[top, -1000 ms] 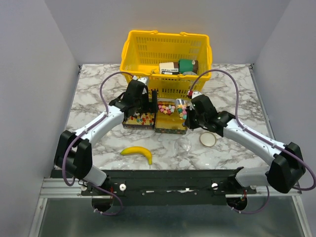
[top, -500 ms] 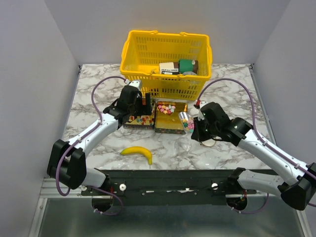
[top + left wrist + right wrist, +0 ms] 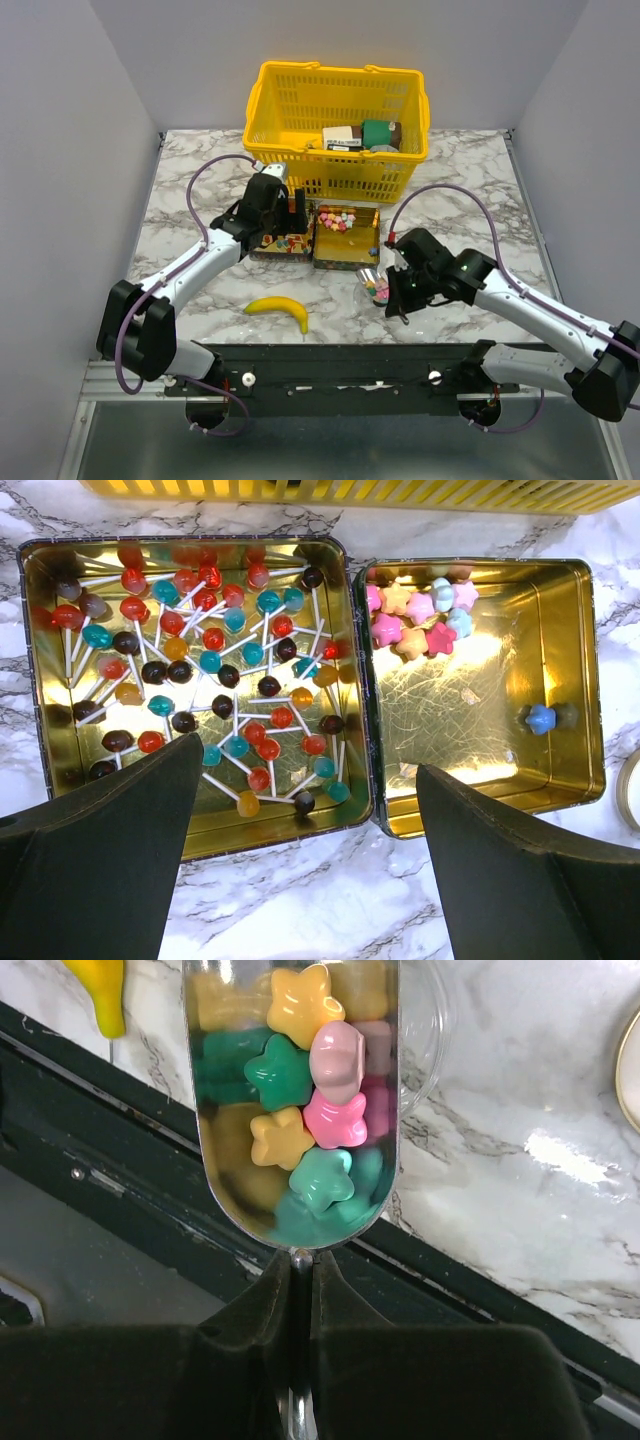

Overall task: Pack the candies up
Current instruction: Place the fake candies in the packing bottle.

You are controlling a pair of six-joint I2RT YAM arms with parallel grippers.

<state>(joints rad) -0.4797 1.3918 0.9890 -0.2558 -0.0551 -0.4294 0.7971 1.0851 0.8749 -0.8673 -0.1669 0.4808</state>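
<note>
A white marble-patterned table (image 3: 180, 190) stands between plain grey walls, with a yellow basket (image 3: 300, 100) holding a few boxes (image 3: 345, 138) at its far middle. On the near left lies a banana (image 3: 280, 310).

The left end effector (image 3: 310, 760) hangs above two open gold tins that sit side by side just in front of the basket. Its fingers are spread wide with nothing between them. It is over the left tin (image 3: 40, 770), which is full of lollipops (image 3: 200, 640) on white sticks. The right tin (image 3: 590, 680) touches the left one. It holds a small cluster of star-shaped candies (image 3: 415, 620) in its far left corner and a single blue candy (image 3: 541, 718) near its right wall. The rest of its floor is bare.

To the right and nearer, well apart from the tins, the right end effector (image 3: 300, 1270) is pinched shut on the thin handle of a clear scoop (image 3: 240, 1225). The scoop sits just beyond the fingertips, over a clear glass bowl on the table. It is loaded with more candies (image 3: 335, 1110) in yellow, green and pink.
</note>
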